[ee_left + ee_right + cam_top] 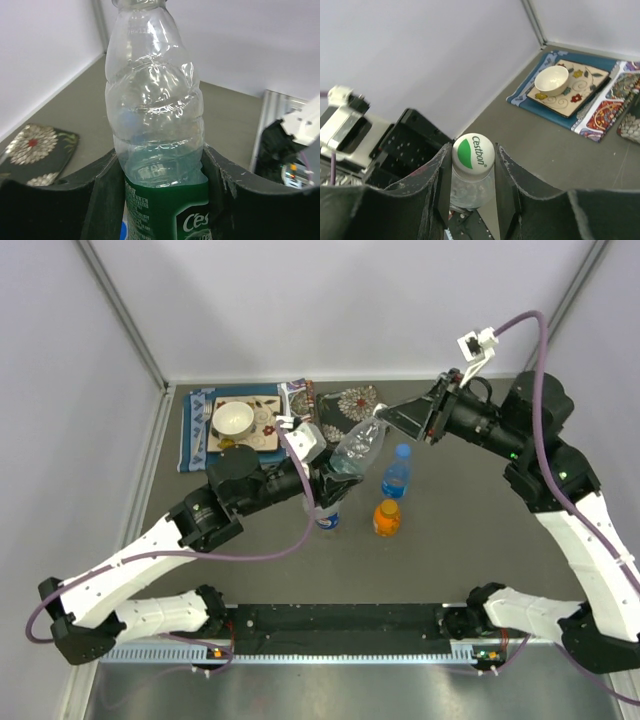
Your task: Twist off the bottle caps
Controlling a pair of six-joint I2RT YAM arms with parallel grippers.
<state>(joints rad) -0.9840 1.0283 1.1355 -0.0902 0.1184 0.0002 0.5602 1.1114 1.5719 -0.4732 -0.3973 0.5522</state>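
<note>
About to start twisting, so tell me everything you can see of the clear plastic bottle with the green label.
The clear plastic bottle with the green label is ribbed, dented, and looks empty. Its white cap, printed with a green leaf and Cestbon, is on. It is tilted off upright. The left gripper clamps its body at the label; the right gripper pinches the cap.

A grey table [450,540] is shown. At its far left a blue placemat [192,440] is laid, with a patterned cloth [298,400] and a dark floral mat [352,402] beside it. Near the middle, a blue-tinted bottle [397,473], an orange-filled bottle [387,519] and a partly hidden bottle with a blue-red label [327,518] are stood upright.
</note>
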